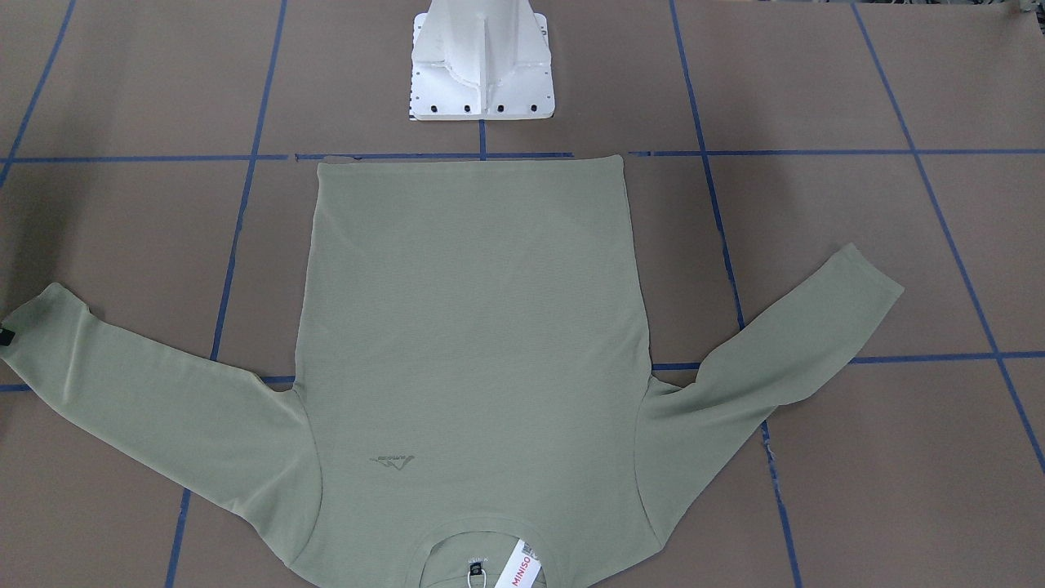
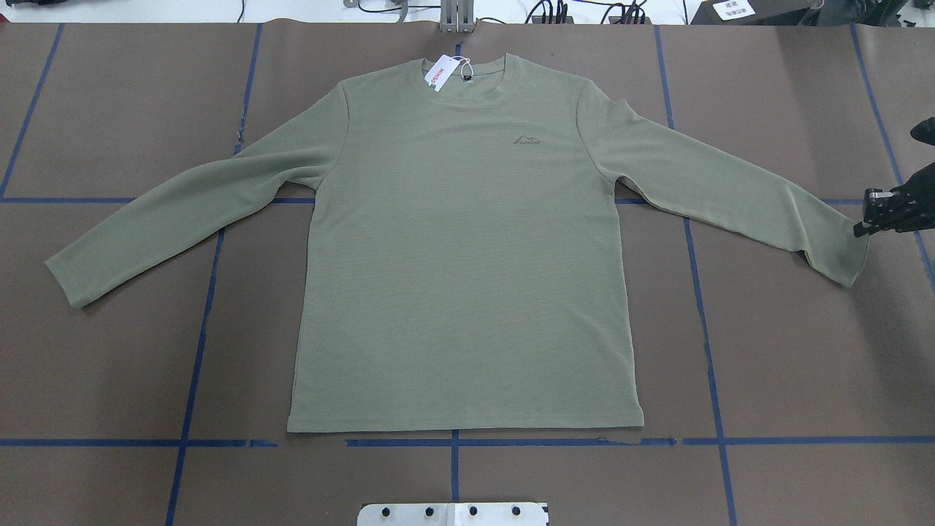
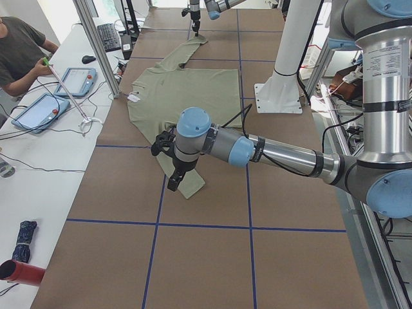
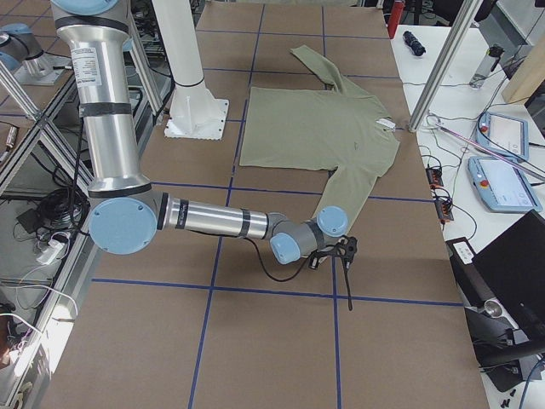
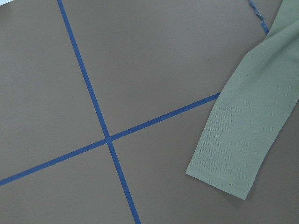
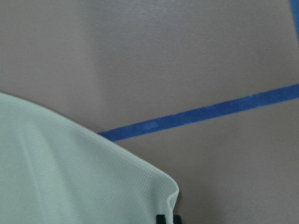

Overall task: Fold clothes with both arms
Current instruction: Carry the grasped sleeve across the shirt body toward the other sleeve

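Note:
The sage-green long-sleeve shirt (image 2: 467, 241) lies flat and face up on the brown table, collar with its white tag (image 2: 441, 73) at the far side and both sleeves spread out. My right gripper (image 2: 862, 228) is low at the cuff of the sleeve on my right. In the right wrist view the cuff corner (image 6: 154, 186) curls up at the black fingertips (image 6: 167, 218), which look shut on it. My left gripper (image 3: 172, 183) hangs over the other sleeve's cuff (image 5: 224, 168), seen only from the side. I cannot tell whether it is open.
The white pedestal base (image 1: 482, 73) stands just behind the shirt's hem. Blue tape lines (image 2: 701, 307) cross the table. In the exterior left view a person (image 3: 19, 51) sits at a side table with tablets, and a red cylinder (image 3: 19, 273) lies nearer.

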`<action>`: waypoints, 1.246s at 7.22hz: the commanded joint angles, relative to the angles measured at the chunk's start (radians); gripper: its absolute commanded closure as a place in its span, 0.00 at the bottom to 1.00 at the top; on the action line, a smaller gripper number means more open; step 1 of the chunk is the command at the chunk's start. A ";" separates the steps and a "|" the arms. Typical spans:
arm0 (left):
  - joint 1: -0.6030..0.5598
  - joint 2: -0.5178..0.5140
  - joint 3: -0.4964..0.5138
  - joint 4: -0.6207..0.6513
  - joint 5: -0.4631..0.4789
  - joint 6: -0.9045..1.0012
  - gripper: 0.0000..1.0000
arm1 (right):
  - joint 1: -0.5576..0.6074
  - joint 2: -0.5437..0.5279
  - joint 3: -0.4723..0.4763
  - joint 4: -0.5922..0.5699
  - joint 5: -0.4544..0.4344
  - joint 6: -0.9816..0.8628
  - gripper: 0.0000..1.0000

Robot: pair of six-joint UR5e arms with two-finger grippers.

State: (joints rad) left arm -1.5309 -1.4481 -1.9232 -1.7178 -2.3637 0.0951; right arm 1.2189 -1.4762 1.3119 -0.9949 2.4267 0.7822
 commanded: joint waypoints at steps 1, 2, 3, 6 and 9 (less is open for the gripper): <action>0.000 0.000 -0.011 0.003 -0.026 -0.002 0.00 | -0.001 -0.065 0.241 -0.013 0.012 0.052 1.00; 0.000 0.002 -0.016 0.003 -0.028 -0.002 0.00 | -0.053 -0.047 0.338 -0.013 0.029 0.197 1.00; 0.000 0.000 -0.017 0.003 -0.028 -0.002 0.00 | -0.111 0.023 0.396 -0.014 0.023 0.354 1.00; 0.000 -0.008 -0.028 0.001 -0.028 -0.002 0.00 | -0.376 0.491 0.365 -0.197 -0.210 0.824 1.00; 0.000 -0.009 -0.030 0.000 -0.028 -0.002 0.00 | -0.529 1.046 -0.089 -0.288 -0.439 0.878 1.00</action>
State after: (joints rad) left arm -1.5310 -1.4571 -1.9500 -1.7175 -2.3915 0.0936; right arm 0.7626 -0.6685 1.4437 -1.2692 2.0872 1.6398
